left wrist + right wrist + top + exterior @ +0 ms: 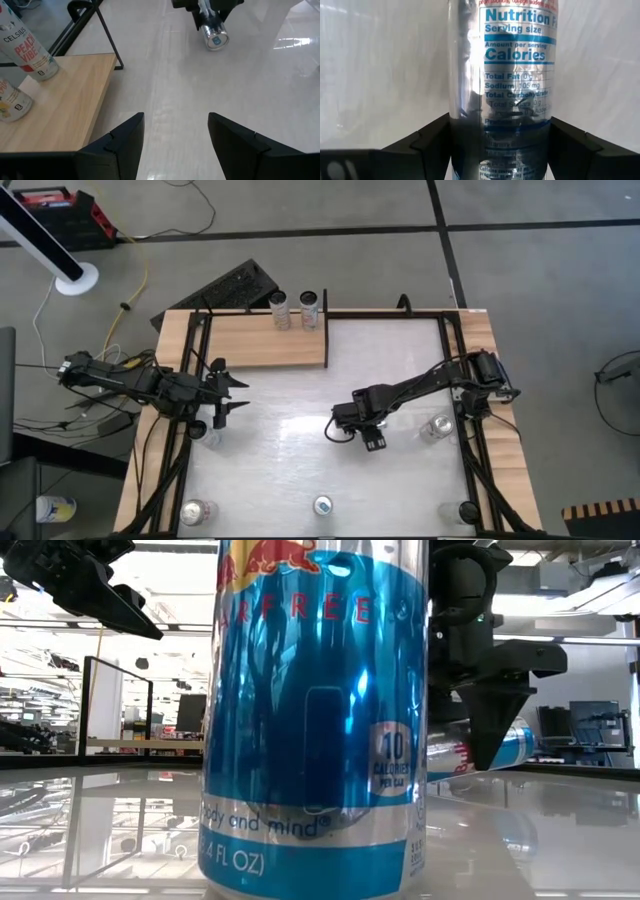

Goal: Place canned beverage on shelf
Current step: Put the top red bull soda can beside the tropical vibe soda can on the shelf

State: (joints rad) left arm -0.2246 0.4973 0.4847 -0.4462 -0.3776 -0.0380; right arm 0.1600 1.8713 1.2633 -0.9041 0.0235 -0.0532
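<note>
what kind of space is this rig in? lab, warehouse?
Likely a robotics lab or open workshop. The white table stands on a bare grey floor with loose cables trailing beside it, and the low view shows monitors and benches behind.

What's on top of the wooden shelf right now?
Two upright cans stand side by side at the far edge of the shelf. The left wrist view shows one labelled Celsius. Nothing else sits on the board; no part of it is covered.

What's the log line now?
right tool: at lying blue-silver metal can, mid-table | left tool: open, idle table-left | pale wooden shelf board: two cans standing
</note>
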